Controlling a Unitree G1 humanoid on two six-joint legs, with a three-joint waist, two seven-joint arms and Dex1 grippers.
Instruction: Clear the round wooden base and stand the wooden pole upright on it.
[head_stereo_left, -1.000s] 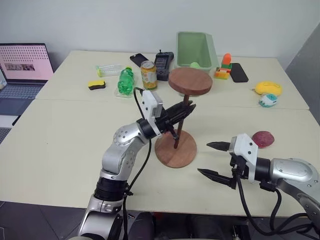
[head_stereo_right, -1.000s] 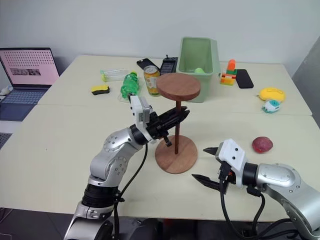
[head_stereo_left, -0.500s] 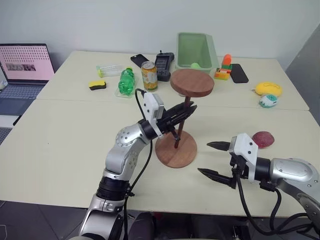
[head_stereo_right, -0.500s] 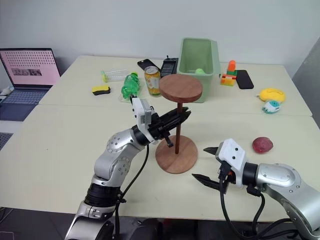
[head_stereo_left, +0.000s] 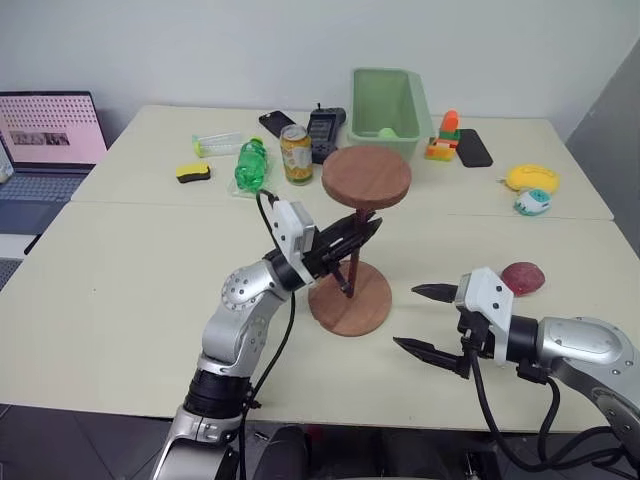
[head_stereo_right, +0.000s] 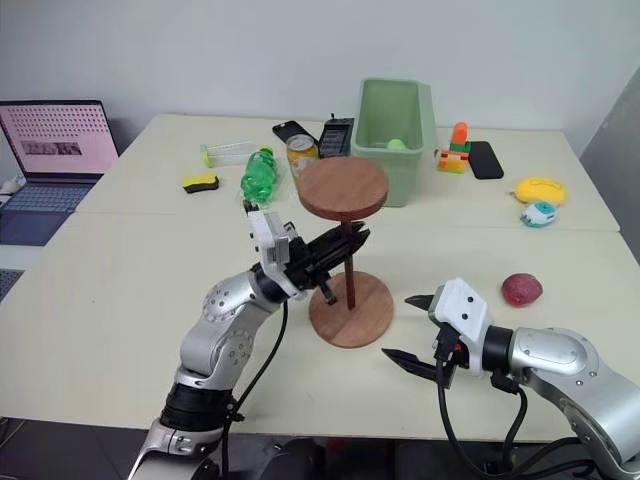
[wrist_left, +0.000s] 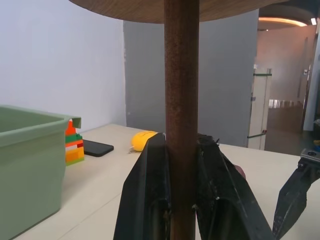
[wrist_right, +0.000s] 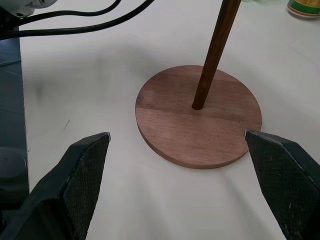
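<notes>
- Wooden pole (head_stereo_right: 350, 262) pinched mid-shaft by the left gripper (head_stereo_right: 334, 247), both black fingers (wrist_left: 150, 200) pressed flat against the rod, 1 on each side.
- Compared with 1 second back: rod shifted from a lean toward the right to nearly plumb, its disc-shaped top (head_stereo_left: 366, 177) moved left and now roughly over the round wooden base (head_stereo_left: 349, 306).
- Lower tip of the rod now planted at the centre of the base, right where the small hole sits, as seen in the right wrist view (wrist_right: 198, 105); whether seated in the hole or merely resting on it, impossible to tell.
- Slight tilt right in the shaft in the right wrist view, so probably not fully home yet.
- Base lying flat on the near table (head_stereo_left: 120, 290), nothing else on top of it: clearing part judged done, standing part judged nearly done.
- Right gripper (head_stereo_right: 412, 328) unchanged over the same second: fingers spread wide, nothing held, hovering low over the table just right of the base, not touching it.
- Dark red fruit-like lump (head_stereo_left: 523, 277) well off to the right of the base, out of the way.
- Can (head_stereo_left: 296, 153), green bottle (head_stereo_left: 250, 163) and green bin (head_stereo_left: 387, 98) further back, well apart from the work.
- Likely next need: final straightening and a check that the pole stays up before letting go; early release risks a topple, given the heavy disc on top.
</notes>
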